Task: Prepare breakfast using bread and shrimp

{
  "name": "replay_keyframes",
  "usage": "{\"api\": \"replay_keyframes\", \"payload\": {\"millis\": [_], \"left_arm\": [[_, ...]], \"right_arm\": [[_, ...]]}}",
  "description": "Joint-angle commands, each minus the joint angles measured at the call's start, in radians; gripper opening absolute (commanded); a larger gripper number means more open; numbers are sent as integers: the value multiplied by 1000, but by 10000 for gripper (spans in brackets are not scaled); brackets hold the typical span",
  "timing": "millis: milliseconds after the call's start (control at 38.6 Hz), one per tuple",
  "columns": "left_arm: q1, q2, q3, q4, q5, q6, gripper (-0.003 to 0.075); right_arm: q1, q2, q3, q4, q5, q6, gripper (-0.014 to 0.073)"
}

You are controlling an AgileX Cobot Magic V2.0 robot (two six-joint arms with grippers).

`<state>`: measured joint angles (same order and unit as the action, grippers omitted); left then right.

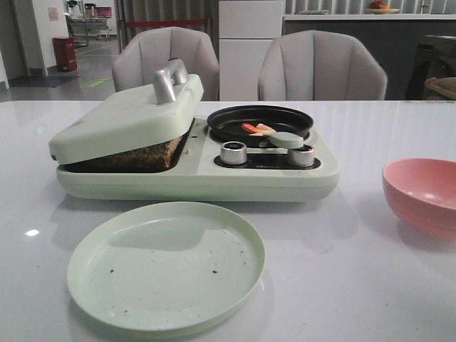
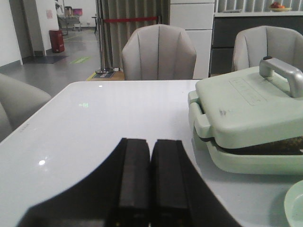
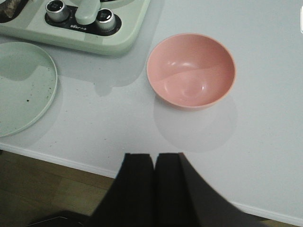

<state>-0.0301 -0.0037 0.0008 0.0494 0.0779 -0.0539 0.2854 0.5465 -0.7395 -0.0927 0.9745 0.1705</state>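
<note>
1. The bread (image 1: 146, 155) sits under the propped lid (image 1: 128, 117) of the breakfast maker (image 1: 199, 178), left of centre in the front view; the shrimp (image 1: 258, 129) lies in the black pan (image 1: 260, 122).
2. Left gripper (image 2: 150, 177) and right gripper (image 3: 155, 182) are both pressed closed, holding nothing.
3. Risk: lifting by the handle (image 1: 169, 80) could let the lid slip and drop back on the bread; the shrimp may skid away, missing the green plate (image 1: 165, 265).

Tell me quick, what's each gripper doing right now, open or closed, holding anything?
Left gripper: jaws closed, nothing held, above the bare table.
Right gripper: jaws closed, nothing held, near the table edge, short of the pink bowl.
</note>
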Motion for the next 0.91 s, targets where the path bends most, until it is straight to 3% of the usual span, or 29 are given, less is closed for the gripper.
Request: {"api": "replay_keyframes", "payload": {"millis": [0, 881], "left_arm": [[-16, -23, 8, -11, -107, 20, 101], [-33, -23, 8, -13, -114, 33, 101]], "right_arm": [[2, 4, -26, -13, -67, -13, 46], [2, 4, -26, -13, -67, -13, 46]]}}
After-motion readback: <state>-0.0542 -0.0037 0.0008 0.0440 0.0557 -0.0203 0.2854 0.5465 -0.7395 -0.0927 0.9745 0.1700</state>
